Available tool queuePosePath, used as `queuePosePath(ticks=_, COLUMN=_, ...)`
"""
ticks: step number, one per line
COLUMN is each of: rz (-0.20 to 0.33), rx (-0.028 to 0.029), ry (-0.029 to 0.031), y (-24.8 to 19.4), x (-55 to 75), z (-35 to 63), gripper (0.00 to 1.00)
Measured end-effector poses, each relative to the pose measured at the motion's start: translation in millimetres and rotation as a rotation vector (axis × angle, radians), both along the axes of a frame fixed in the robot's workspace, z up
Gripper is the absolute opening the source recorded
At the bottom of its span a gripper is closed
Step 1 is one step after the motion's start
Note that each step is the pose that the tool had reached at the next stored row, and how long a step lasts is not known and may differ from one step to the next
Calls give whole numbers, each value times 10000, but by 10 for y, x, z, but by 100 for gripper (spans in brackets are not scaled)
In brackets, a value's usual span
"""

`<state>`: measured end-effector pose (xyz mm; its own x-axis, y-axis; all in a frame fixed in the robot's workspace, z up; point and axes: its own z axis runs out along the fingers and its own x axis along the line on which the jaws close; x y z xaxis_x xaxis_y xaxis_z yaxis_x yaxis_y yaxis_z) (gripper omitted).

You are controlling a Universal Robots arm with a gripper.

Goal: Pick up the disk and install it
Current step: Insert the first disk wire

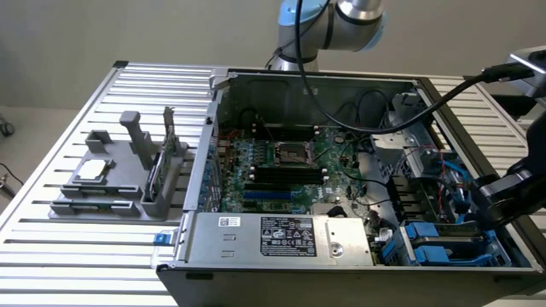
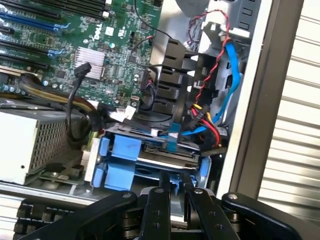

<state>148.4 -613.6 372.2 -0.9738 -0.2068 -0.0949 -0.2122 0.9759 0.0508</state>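
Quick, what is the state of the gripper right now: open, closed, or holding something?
Gripper: closed on the disk, at the edge of its blue carrier.

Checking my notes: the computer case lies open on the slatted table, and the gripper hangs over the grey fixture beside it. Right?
Not the grey fixture: the wrist view shows the gripper at the blue drive carriers inside the computer case. The case does lie open on the slatted table.
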Motion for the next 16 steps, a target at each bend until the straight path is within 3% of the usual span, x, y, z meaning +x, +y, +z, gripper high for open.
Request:
queuePosePath(ticks=4, rz=0, rx=98, ry=0, y=0, x=179, z=0, gripper=22)
queuePosePath(ticks=7, rz=-68, rx=318, ry=-1, y=0, x=200, z=-7, gripper=22)
queuePosePath(ticks=10, rz=-300, rx=463, ry=4, y=0, x=201, z=-13, gripper=22)
queuePosePath(ticks=12, rz=-524, rx=497, ry=11, y=1, x=201, z=-18, gripper=22)
queuePosePath(ticks=16, rz=-994, rx=500, ry=68, y=-1, x=199, z=-26, gripper=22)
